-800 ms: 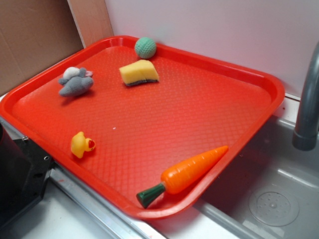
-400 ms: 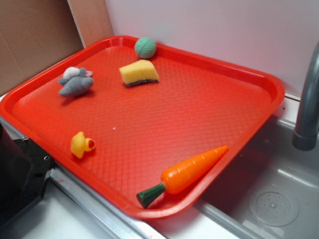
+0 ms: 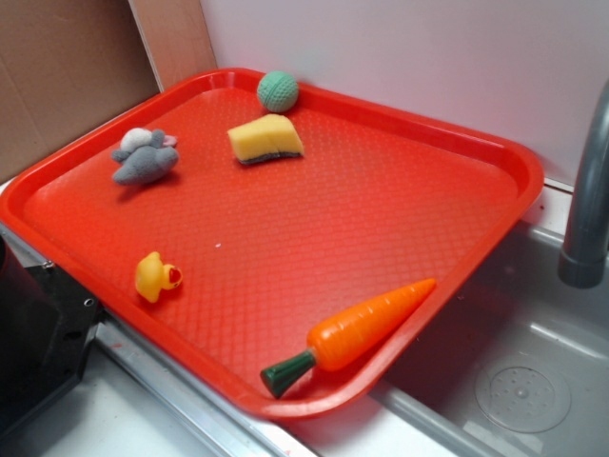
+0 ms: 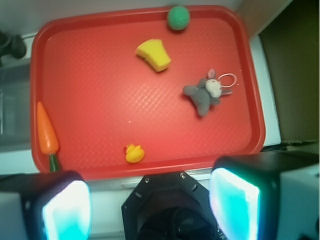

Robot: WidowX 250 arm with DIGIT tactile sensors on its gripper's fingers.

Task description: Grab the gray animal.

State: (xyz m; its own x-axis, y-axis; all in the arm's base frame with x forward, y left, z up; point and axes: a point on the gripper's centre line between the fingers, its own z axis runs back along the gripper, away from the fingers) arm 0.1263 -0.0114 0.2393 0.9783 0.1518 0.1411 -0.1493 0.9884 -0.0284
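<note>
The gray animal [image 3: 145, 158] is a small fuzzy gray plush with a whitish patch. It lies on the red tray [image 3: 409, 162] near its far left corner. In the wrist view it [image 4: 204, 94] lies at the right part of the tray [image 4: 90, 60], with a thin ring beside it. My gripper [image 4: 150, 207] is open and empty. Its two glowing pads stand wide apart at the bottom of the wrist view, high above and short of the tray's near edge, far from the plush. The gripper does not show in the exterior view.
On the tray lie a yellow sponge [image 3: 265, 139], a green knitted ball [image 3: 277, 90], a small yellow rubber duck [image 3: 157, 277] and a toy carrot [image 3: 357, 327]. A steel sink [image 3: 519, 381] with a faucet [image 3: 588, 205] lies to the right. A black robot base [image 3: 33, 333] stands at the left.
</note>
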